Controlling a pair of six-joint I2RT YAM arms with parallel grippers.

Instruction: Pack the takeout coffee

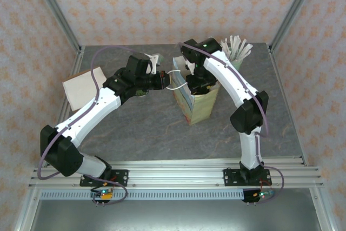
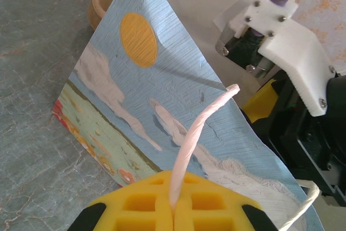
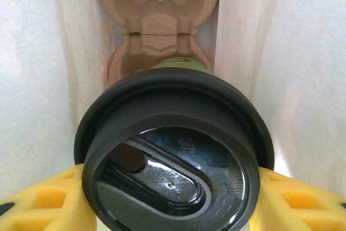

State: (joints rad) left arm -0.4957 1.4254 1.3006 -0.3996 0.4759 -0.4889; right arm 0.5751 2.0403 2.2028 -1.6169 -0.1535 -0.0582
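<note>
Pinches the handle (image 2: 200, 128) of the bag (image 2: 135, 96) flat in the left gripper (image 2: 173, 209) to steady it, and clamps the coffee cup (image 3: 173, 150) from both sides in the right gripper (image 3: 173, 198), down inside the bag over the cardboard tray (image 3: 157, 25), apparently for lowering into a slot.

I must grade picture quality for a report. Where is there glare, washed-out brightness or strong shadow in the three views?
Right wrist view: small white glare on the black lid; the bag's white inner walls look washed out. Left wrist view: the bag's printed side is sharp, its paper texture clear. Top view: even light, only faint shadows on the table.
</note>
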